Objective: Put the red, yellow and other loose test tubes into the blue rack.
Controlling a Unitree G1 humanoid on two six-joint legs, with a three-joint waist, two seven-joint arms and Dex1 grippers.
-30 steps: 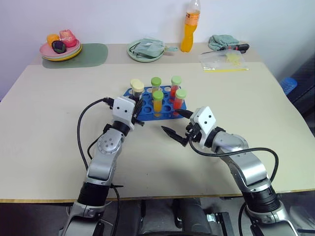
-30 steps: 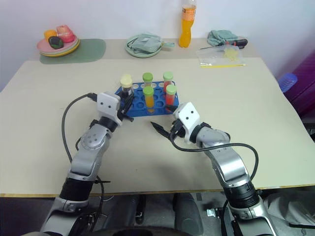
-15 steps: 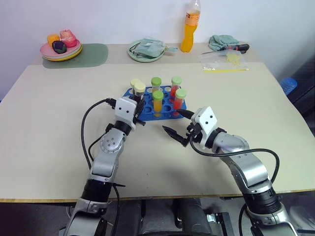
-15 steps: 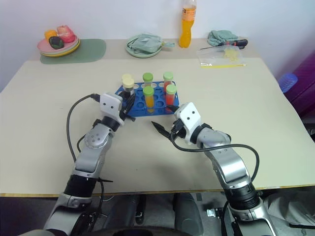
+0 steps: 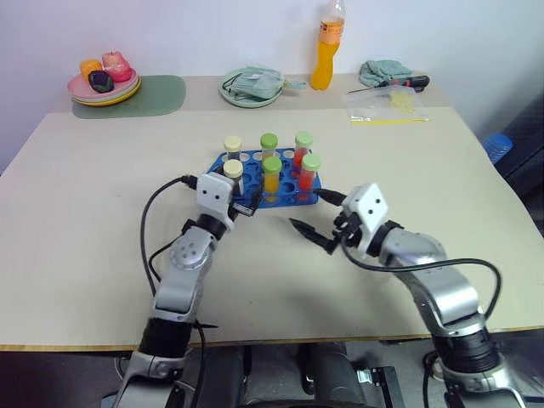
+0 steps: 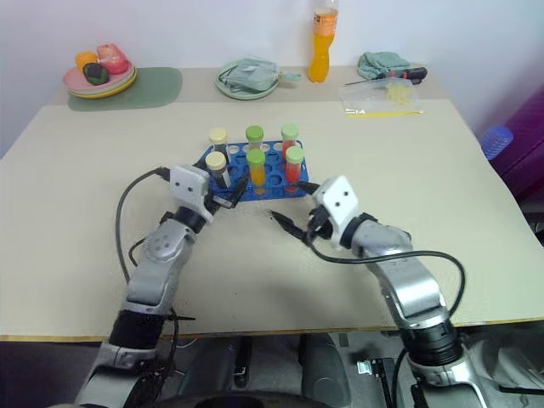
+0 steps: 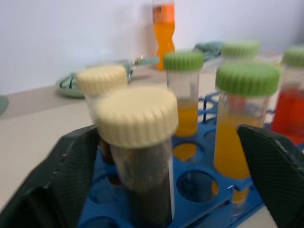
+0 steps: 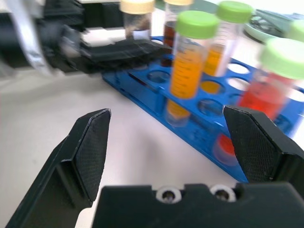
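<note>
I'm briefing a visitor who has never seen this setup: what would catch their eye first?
Mid-table, the bright blue plastic test tube rack stands filled with six clear tubes, four green-capped and two cream-capped. The left gripper sits at the rack's near left corner, jaws open around the dark cream-capped tube; the right gripper waits open beside it.

six capped tubes [image 5: 271, 174], one blue rack [image 5: 255, 201]
</note>
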